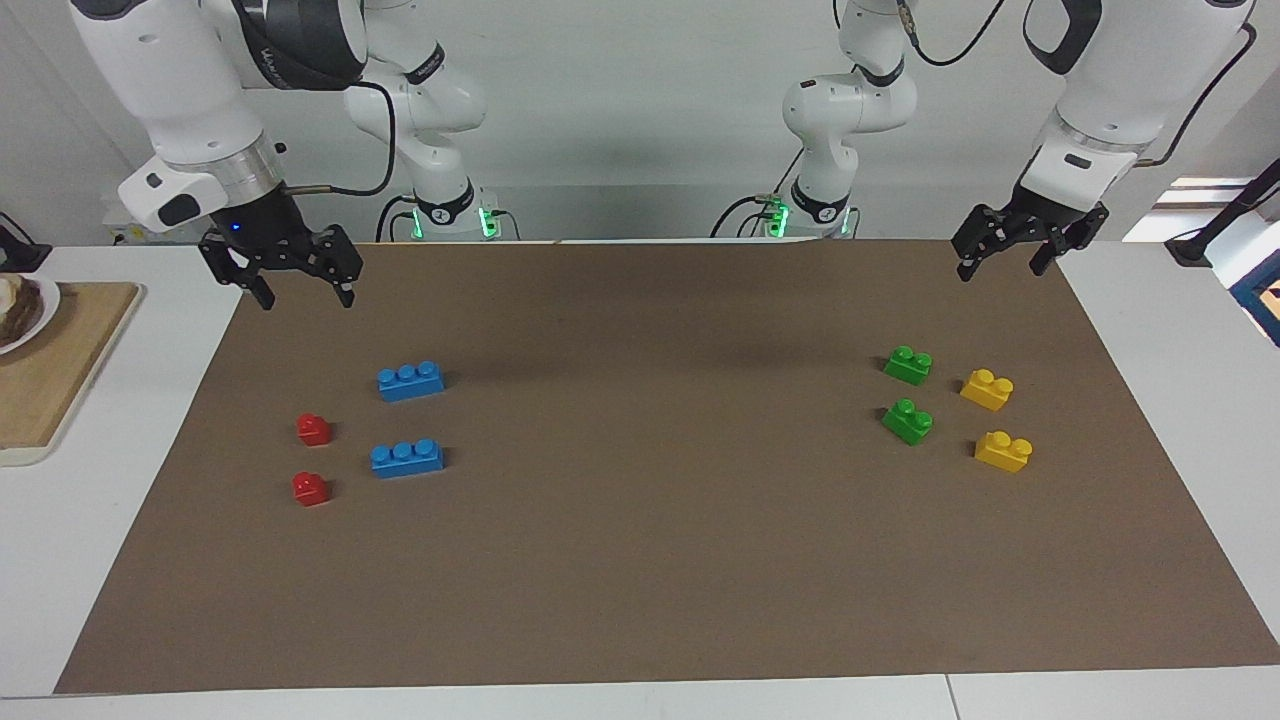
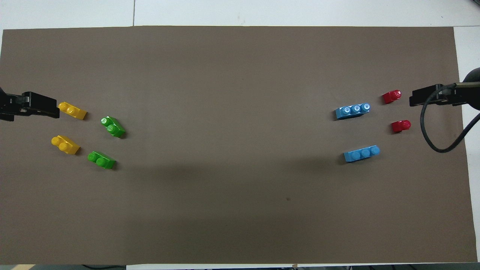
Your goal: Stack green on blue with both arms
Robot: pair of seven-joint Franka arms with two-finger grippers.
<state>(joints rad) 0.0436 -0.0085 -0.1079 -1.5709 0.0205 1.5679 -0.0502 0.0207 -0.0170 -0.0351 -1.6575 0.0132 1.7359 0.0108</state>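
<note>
Both end effectors gape wide, empty: left end effector (image 1: 1001, 264) above the desk's brown mat near small green plastic bricks (image 1: 908, 365), right end effector (image 1: 305, 293) near long blue plastic bricks (image 1: 411, 381).

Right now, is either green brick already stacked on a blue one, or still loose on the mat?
Still loose. Both green bricks sit studs-up on the mat at the left arm's end, apart from the blue bricks.

White table (image 1: 1150, 400) carries a brown mat (image 1: 660, 520) over most of its top. On the mat near the right arm's end: two blue bricks (image 1: 410, 381) (image 1: 406, 458) and two red bricks (image 1: 313, 430) (image 1: 309, 489). Near the left arm's end: two green bricks (image 1: 908, 365) (image 1: 907, 421) and two yellow bricks (image 1: 986, 389) (image 1: 1003, 450). A wooden board (image 1: 50, 370) lies on the bare table at the right arm's edge.
</note>
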